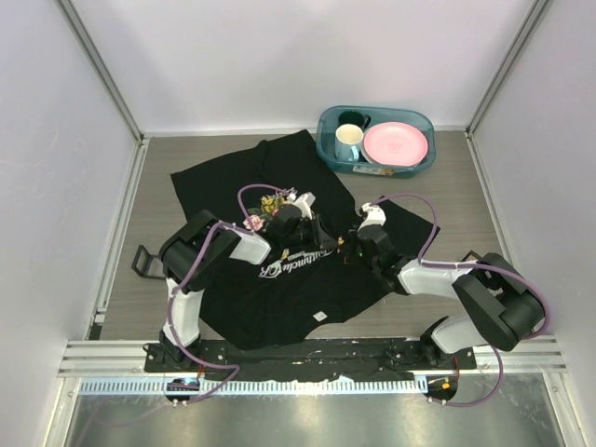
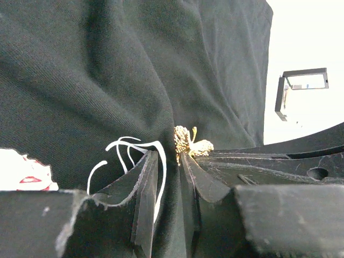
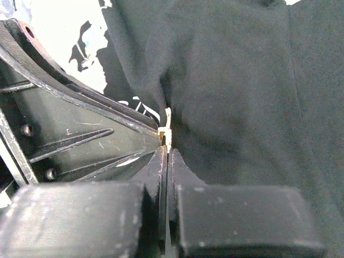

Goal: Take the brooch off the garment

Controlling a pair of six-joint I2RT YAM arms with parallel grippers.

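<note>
Gripping: left tool (image 2: 166,156) stands partly closed on a raised ridge of the shirt (image 2: 107,64), with cloth filling the gap between its fingers. Right tool (image 3: 166,153) is fully closed and looks like it's nipping the edge of the brooch (image 2: 191,145), tho it could be catching cloth too.
Brooch spot: on top of that ridge, mid-shirt, right where the two tools meet nose to nose.
Direction: straight ahead of the right tool's tips, and just beside the left tool's finger on the right of its own wrist view. From the right wrist it shows edge-on, standing upright along the fold.
Next move, imo: left tool opens, then closes again while the right stays shut in place.
Surface: soft, wrinkly shirt on the bench (image 1: 158,158), so it'll probably lift and drag.
Room: tub (image 1: 326,130) at the back right, well apart.
</note>
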